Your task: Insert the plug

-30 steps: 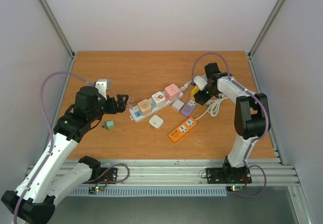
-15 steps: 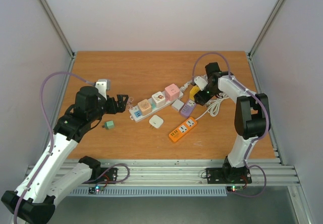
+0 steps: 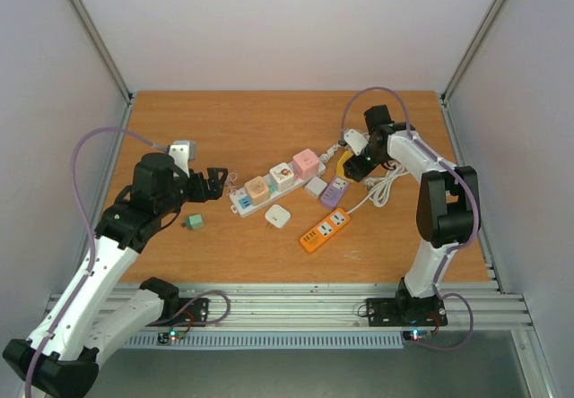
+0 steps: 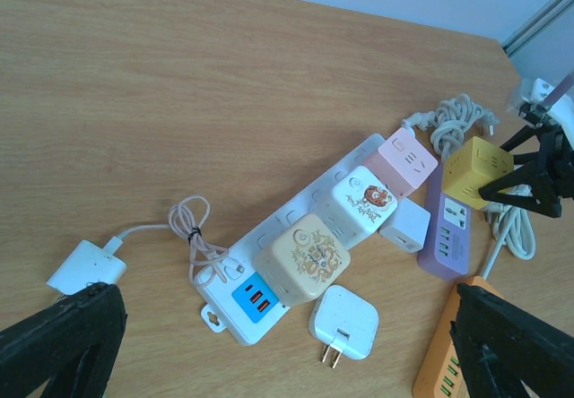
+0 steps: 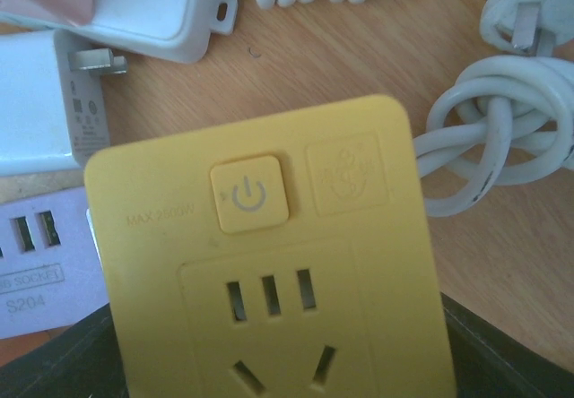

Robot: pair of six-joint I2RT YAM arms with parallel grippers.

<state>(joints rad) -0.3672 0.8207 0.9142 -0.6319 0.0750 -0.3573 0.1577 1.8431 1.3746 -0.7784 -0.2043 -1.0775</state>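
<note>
The top view looks down from behind the arm bases over the whole table (image 3: 269, 120). The left wrist view slants across it at mid-range. The yellow adapter (image 4: 477, 167) at its right fills the very close right wrist view.

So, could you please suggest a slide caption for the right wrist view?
Yellow socket cube in the right gripper, purple power strip and coiled white cable behind.

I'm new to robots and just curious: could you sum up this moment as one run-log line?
left gripper: open, empty | right gripper: shut on yellow adapter | white power strip: three cubes plugged in
</note>
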